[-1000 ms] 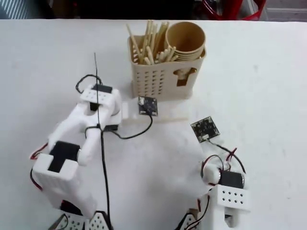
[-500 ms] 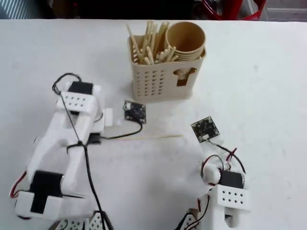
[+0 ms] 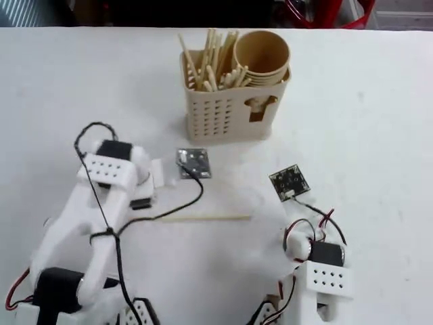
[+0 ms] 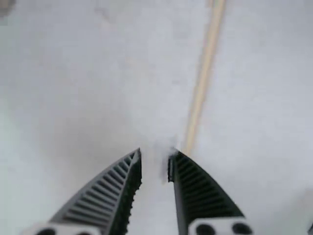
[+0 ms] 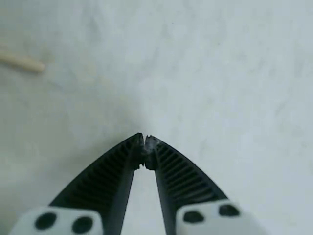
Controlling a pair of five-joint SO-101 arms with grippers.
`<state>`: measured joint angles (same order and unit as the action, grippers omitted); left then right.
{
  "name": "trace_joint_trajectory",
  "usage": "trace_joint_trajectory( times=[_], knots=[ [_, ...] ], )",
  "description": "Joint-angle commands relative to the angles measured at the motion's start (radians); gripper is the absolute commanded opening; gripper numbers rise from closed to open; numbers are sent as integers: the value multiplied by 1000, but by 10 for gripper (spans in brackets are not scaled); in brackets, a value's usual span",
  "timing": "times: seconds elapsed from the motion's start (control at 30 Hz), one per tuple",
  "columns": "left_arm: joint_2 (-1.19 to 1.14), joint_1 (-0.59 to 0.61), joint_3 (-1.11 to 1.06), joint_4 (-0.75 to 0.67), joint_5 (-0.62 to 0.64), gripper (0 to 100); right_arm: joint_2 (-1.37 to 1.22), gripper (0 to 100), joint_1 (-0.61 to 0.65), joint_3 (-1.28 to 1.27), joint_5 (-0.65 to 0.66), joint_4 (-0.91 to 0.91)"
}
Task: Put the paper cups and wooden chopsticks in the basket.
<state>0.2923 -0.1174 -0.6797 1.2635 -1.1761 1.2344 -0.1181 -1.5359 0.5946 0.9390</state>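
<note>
The beige perforated basket (image 3: 230,112) stands at the back centre with several wooden chopsticks (image 3: 206,57) and stacked paper cups (image 3: 261,57) upright in it. One loose chopstick (image 3: 206,217) lies flat on the table in front of the basket. My left arm (image 3: 108,177) is bent over the table just left of it. My left gripper (image 4: 155,159) hovers low with a narrow gap between its jaws, and the chopstick's (image 4: 203,81) near end lies beside one fingertip, outside the gap. My right gripper (image 5: 145,139) is shut on nothing above bare table, with a chopstick end (image 5: 22,62) off to one side.
The right arm's base (image 3: 325,271) sits at the front right, its camera board (image 3: 289,181) pointing toward the middle. A black cable (image 3: 183,203) trails from the left arm's camera board (image 3: 193,164) across the table. Red chair legs (image 3: 325,13) show beyond the far edge.
The left arm drew back from the basket toward the front left. A single chopstick came to lie on the table and shifted nearer the front. The right arm stayed still.
</note>
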Motion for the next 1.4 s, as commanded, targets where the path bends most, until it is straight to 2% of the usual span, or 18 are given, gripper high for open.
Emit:
trace_joint_trajectory(
  times=[0.0, 0.1, 0.2, 0.4, 0.53, 0.73, 0.9, 1.1, 1.17, 1.37],
  knots=[
    [39, -148, -3, -18, 83, 109, 10, 21, 4, 3, 9, -13],
    [38, -282, -17, -83, 141, 110, 10, 21, 4, 3, 9, -13],
    [38, -355, -48, -166, 178, 126, 10, 21, 4, 3, 9, -13],
    [38, -366, -150, -292, 198, 146, 10, 21, 4, 3, 9, -13],
    [31, -364, -169, -308, 198, 146, 10, 21, 4, 3, 9, -13],
    [-156, -364, -120, -361, 199, 146, 10, 21, 4, 3, 9, -12],
    [-315, -364, -5, -322, 219, 138, 10, 21, 4, 3, 9, -12],
    [-417, -364, 107, -239, 249, 54, 10, 21, 4, 3, 9, -12],
    [-430, -364, 127, -216, 249, 18, 10, 21, 4, 3, 9, -12],
    [-415, -349, 153, -212, 315, 22, 10, 21, 4, 3, 9, -13]
  ],
)
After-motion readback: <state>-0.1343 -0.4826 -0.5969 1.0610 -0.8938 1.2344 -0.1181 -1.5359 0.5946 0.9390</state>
